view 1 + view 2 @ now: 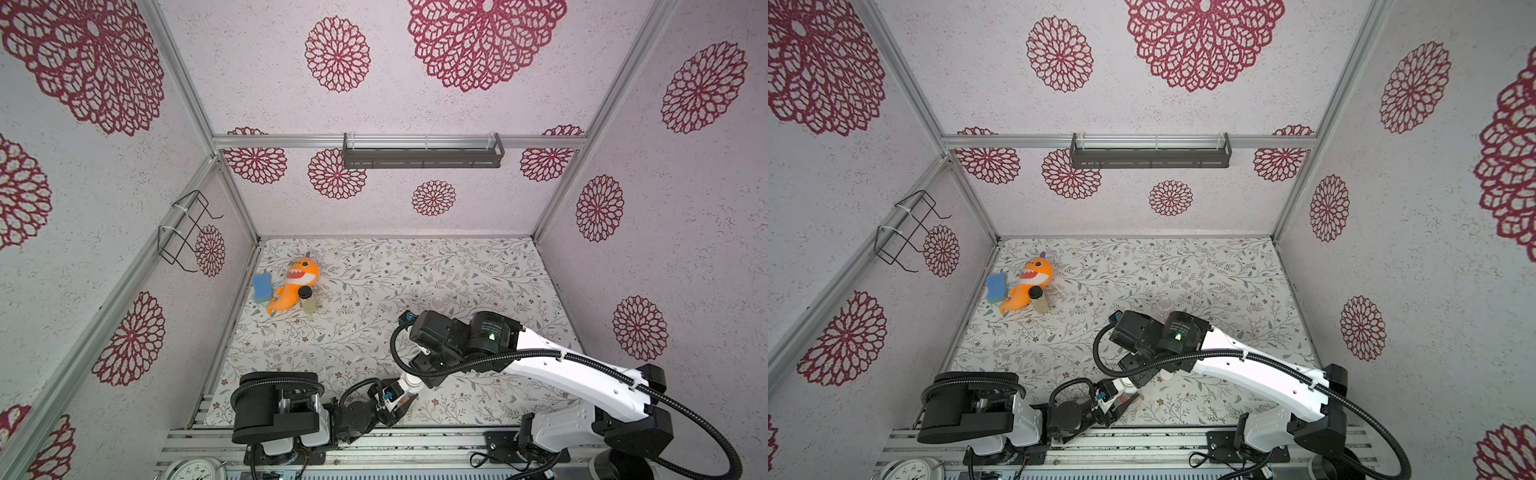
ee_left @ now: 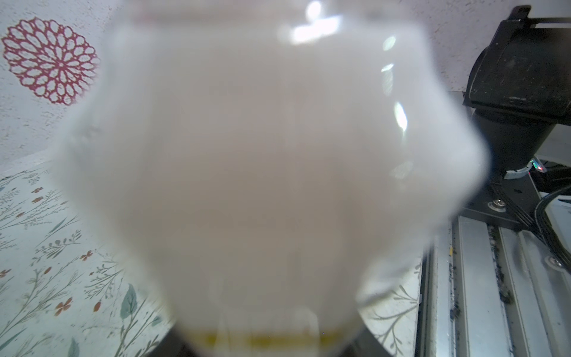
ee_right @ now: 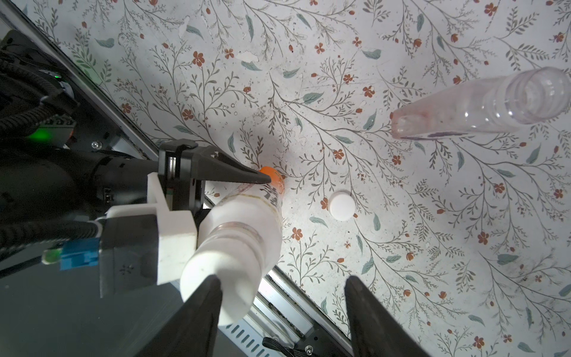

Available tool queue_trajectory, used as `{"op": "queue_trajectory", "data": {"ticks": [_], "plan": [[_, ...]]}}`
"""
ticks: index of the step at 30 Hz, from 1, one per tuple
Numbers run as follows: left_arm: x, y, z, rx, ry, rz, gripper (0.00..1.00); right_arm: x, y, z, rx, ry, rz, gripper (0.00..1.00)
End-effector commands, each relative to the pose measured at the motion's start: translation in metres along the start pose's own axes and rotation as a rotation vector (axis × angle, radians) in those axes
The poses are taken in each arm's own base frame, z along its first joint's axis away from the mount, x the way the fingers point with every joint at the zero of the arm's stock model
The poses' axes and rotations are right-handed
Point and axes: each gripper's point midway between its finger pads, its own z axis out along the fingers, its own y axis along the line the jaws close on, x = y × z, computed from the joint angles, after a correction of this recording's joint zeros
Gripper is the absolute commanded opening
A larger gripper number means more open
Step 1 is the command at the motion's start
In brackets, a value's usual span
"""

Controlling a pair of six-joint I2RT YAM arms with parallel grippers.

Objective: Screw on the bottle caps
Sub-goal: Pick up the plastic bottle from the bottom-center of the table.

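Note:
My left gripper [image 1: 402,405] is shut on the orange-and-white labelled bottle [image 3: 247,213] near the table's front edge, and one of its fingers [image 3: 228,173] lies along the bottle's side. A white cap [image 3: 213,272] sits on this bottle's neck. The bottle [image 2: 272,173] fills the left wrist view as a white blur. My right gripper [image 3: 281,278] hangs open above it, with one finger beside the cap and nothing between the jaws. A second white cap [image 3: 341,206] lies loose on the table. The purple-labelled bottle [image 3: 494,105] stands uncapped farther back, seen in both top views [image 1: 439,303] [image 1: 1164,305].
An orange plush shark [image 1: 297,282], a blue sponge [image 1: 262,287] and a small black-lidded jar [image 1: 307,300] sit at the back left. The metal rail [image 3: 287,296] runs along the table's front edge, just in front of the held bottle. A grey shelf [image 1: 423,157] hangs on the back wall.

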Motion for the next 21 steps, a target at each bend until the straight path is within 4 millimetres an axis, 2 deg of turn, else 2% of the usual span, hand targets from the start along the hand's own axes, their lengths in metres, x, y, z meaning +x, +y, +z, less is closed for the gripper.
{"op": "queue_trajectory", "data": {"ticks": [1, 21], "plan": [[-0.0196, 0.0016, -0.001, -0.001, -0.078, -0.037, 0.54, 0.0077, -0.012, -0.0036, 0.039, 0.004, -0.004, 0.66], [-0.0226, 0.0007, -0.0023, 0.009, -0.088, -0.034, 0.54, 0.004, -0.0161, -0.0041, 0.043, 0.003, -0.001, 0.66]]}}
